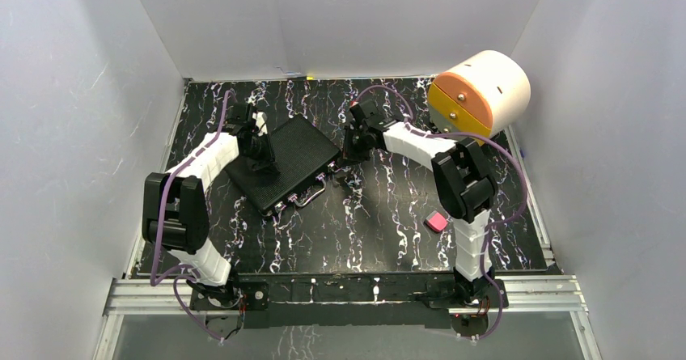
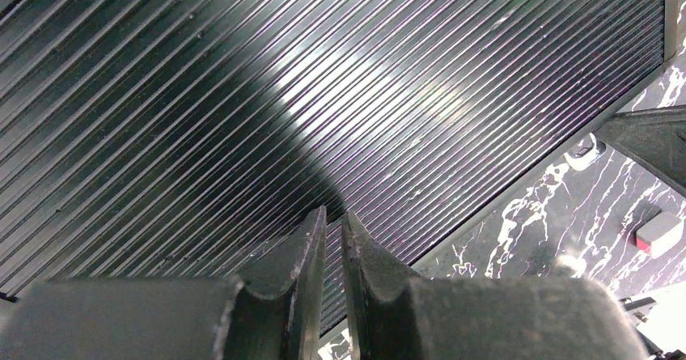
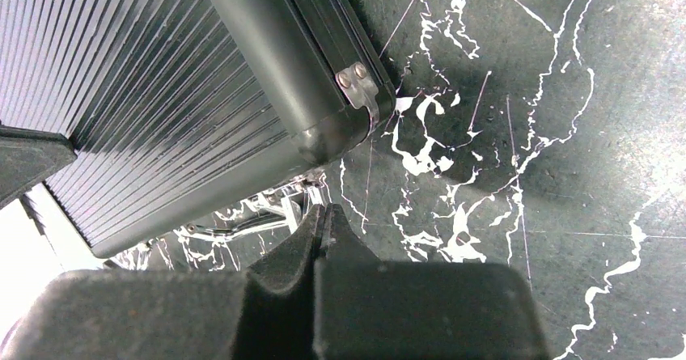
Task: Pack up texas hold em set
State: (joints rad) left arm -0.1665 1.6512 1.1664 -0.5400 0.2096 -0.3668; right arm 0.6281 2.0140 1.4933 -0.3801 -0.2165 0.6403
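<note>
Robot lab, white-walled booth (image 1: 364, 20), marbled table (image 1: 388, 214)

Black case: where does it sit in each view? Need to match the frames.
Top external: the black case lies closed, left of centre, turned at an angle.
Left wrist: black case, its ribbed lid fills most of the picture.
Right wrist: black case, upper left, one corner pointing toward centre.
Shared landmark: the white-veined black table beside it.
</note>
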